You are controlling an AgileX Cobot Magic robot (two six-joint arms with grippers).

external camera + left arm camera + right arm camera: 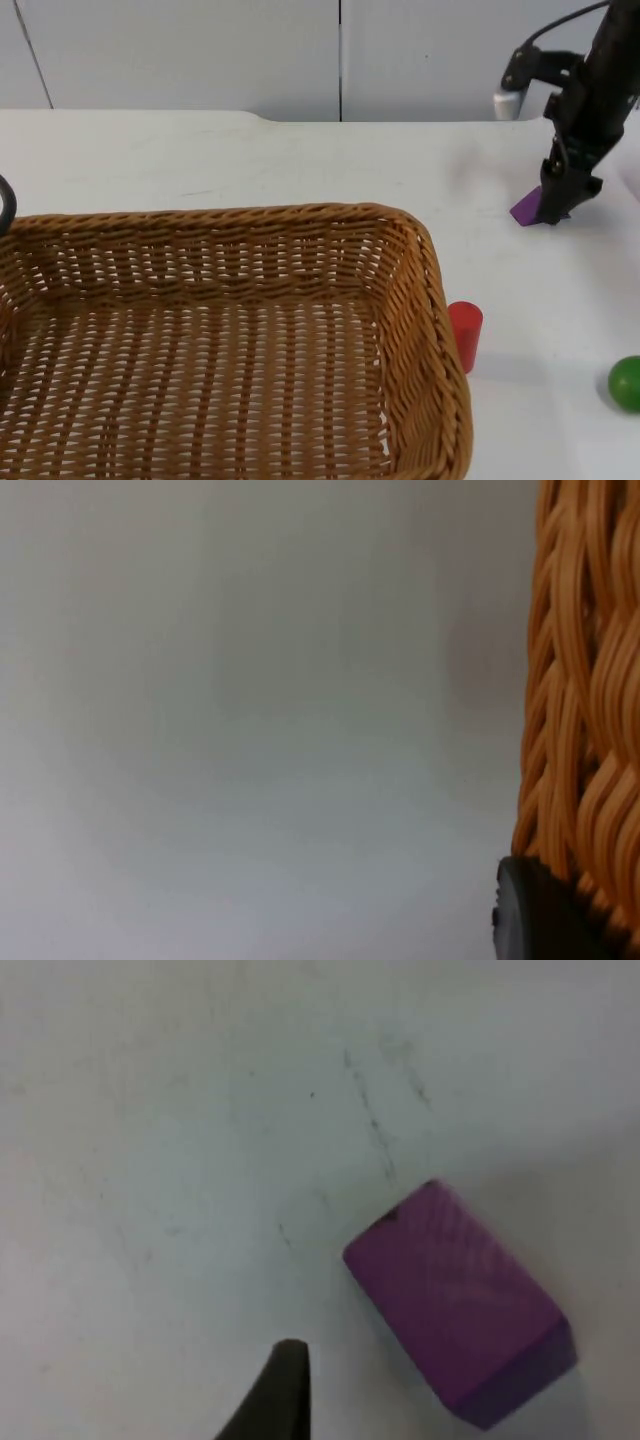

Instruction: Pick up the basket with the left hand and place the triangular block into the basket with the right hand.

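1. Basket point(200, 330): I log a rectangular woven wicker basket, honey-brown, open weave on floor and walls, with a thick braided rim. It takes up the near left part of the top view. Its braided wall point(585, 710) stands close before the left wrist camera.
2. Left gripper point(540, 915): at the basket's wall, one black fingertip against the weave. I cannot tell how its fingers stand.
3. Triangular block point(527, 207): purple, matte, flat-faced with sharp edges; it lies on the white bench point(300, 160) at the far right, well apart from the basket. In the right wrist view the block point(460, 1300) shows one broad purple face and a darker side.
4. Right gripper point(556, 205): lowered at the block, touching or just beside it on the block's right in the top view. One black fingertip point(280, 1390) sits near the block with bare bench between. I cannot tell whether the fingers are wide or narrow.
5. Red cylinder point(465, 335): upright, just beside the basket's right wall.
6. Green ball point(627, 383): on the bench at the near right.
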